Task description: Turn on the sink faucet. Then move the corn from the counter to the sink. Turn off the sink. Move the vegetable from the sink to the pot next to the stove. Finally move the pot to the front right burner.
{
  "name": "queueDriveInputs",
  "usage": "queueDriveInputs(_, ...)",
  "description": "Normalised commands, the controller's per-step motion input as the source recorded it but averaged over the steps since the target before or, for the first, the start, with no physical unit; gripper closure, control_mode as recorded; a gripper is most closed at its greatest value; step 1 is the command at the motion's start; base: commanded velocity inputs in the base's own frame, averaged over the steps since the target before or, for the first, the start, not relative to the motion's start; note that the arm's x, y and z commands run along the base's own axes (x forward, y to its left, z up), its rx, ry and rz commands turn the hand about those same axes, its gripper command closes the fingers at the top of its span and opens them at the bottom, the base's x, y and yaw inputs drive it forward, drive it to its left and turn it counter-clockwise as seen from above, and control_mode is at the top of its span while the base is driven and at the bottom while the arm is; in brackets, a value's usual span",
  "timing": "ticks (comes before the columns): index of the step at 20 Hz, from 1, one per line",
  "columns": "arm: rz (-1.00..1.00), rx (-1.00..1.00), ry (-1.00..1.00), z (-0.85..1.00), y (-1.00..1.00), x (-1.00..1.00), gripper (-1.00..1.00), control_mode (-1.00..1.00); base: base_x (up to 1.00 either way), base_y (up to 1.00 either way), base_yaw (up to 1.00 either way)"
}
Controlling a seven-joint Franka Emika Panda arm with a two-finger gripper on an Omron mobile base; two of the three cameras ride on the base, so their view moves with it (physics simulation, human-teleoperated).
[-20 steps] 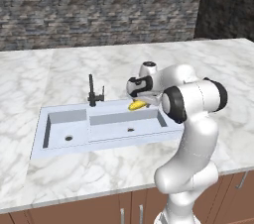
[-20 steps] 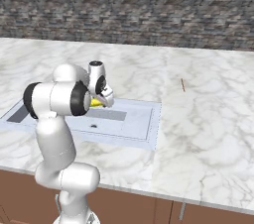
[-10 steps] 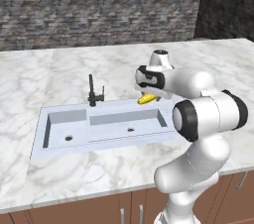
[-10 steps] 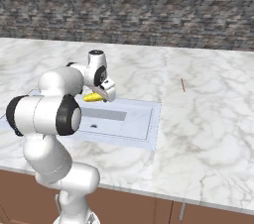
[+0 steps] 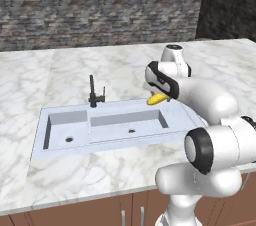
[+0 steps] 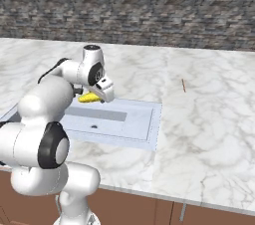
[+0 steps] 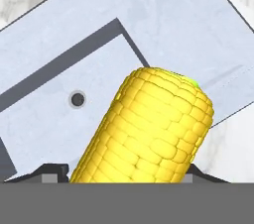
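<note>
On the broad white marble-look desk [image 5: 60, 75] with grey veins, the slim black upright sink faucet [image 5: 93, 92] with its small side lever stands well to the left of the jaws, at the back rim of the pale blue-grey rectangular double-basin sink [image 5: 75, 120]. The small compartment lies furthest from the jaws, the wide one nearer, and each shows a dark drain hole.

The jaws [image 5: 159, 98] grasp the small yellow tapered corn cob [image 5: 156, 99], which is lifted off the surface above the right end of the wide basin, close to its back corner. In the right base view the cob [image 6: 90, 97] juts out sideways from under the white hand, above the basin's rim. In the hand view the corn [image 7: 146, 131] is seen lengthwise from above: rows of plump bright yellow kernels run along its length, narrowing towards the far tip, where a touch of green shows. It sits squarely between the two dark fingertips, one of them [image 7: 49, 173] just beside its left flank. Below and beyond the cob lies the basin floor with one drain hole.
</note>
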Motion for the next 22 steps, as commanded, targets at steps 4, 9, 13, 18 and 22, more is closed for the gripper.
queueDriveInputs(4, 0.01, -0.02, 0.0, 0.01, 0.04, -0.02, 1.0, -1.0, 0.0, 0.0, 0.0)
queueDriveInputs(9, 0.0, 0.0, -0.02, 0.0, 0.0, -0.04, 1.0, -1.0, 0.0, 0.0, 0.0)
queueDriveInputs(13, 0.0, 0.0, -0.03, 0.0, -0.03, -0.07, 1.0, 1.0, -0.25, -0.3, -0.17)
queueDriveInputs(18, 0.0, 0.0, 0.0, 0.0, 0.0, 0.0, 1.0, 1.0, -0.25, -0.44, -0.44)
queueDriveInputs(22, 0.0, 0.0, 0.0, 0.0, 0.0, 0.0, 1.0, 1.0, -0.09, -0.08, -0.65)
